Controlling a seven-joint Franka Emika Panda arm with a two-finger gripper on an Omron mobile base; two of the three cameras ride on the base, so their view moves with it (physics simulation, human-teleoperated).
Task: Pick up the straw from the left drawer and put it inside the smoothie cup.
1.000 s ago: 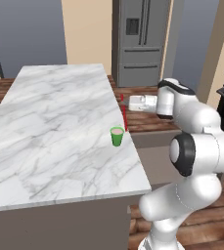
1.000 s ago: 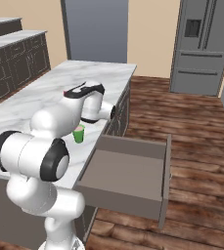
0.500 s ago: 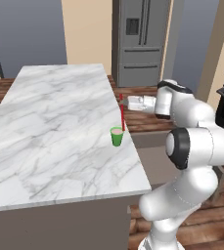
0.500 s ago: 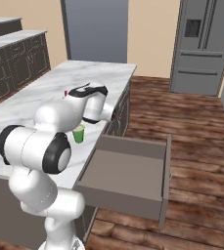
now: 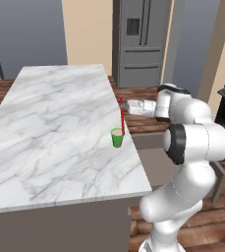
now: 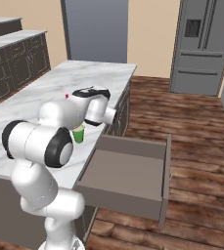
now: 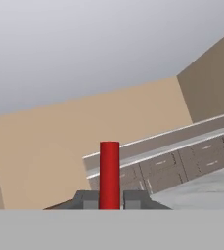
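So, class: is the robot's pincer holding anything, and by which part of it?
The pincer is shut on the red straw, gripping it near its upper end; the straw's lower end hangs at the green smoothie cup.

White marble island counter (image 5: 50, 128), green smoothie cup (image 5: 117, 138) near its edge

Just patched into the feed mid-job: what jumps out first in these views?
The red straw stands upright, clamped in the shut gripper, its lower end at the rim of the green smoothie cup near the marble island's right edge. Beside the island, the left drawer hangs pulled wide open.
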